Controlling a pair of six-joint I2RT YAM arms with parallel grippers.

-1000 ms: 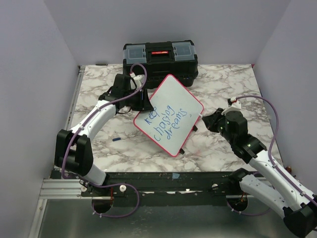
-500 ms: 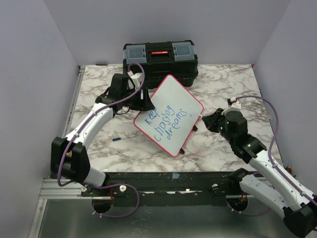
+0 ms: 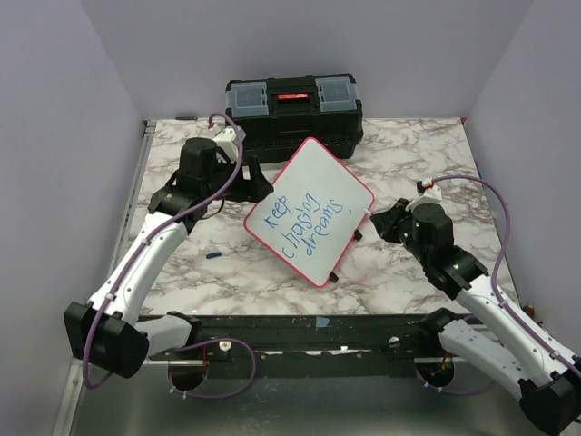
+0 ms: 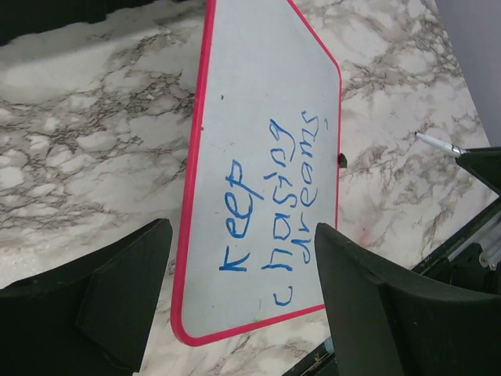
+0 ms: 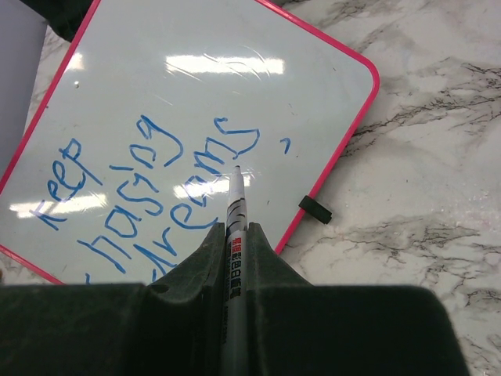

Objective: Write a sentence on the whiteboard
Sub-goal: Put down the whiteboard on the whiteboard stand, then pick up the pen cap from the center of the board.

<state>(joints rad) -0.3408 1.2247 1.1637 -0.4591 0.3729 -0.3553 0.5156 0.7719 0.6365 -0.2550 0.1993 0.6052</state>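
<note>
In the middle of the marbled table (image 3: 399, 154), propped at a tilt and turned cornerwise, far corner near the black toolbox (image 3: 293, 104): the whiteboard (image 3: 309, 211), red-rimmed, bearing the sentence (image 3: 304, 222) "keep chasing dreams" in three slanted blue lines. Looks thin, light and stiff, with a slick face likely to skid on the marble and ink likely to smear under a pad. Best pinched at the bare red rim, clear of the writing. Just left of it, the left gripper (image 3: 252, 182), jaws wide apart, holding nothing. At the right edge, the right gripper (image 3: 381, 222), clamped on a marker (image 5: 235, 211), tip by the board's right corner. Farther out, a small blue piece (image 3: 213, 256) loose by the left arm.
</note>
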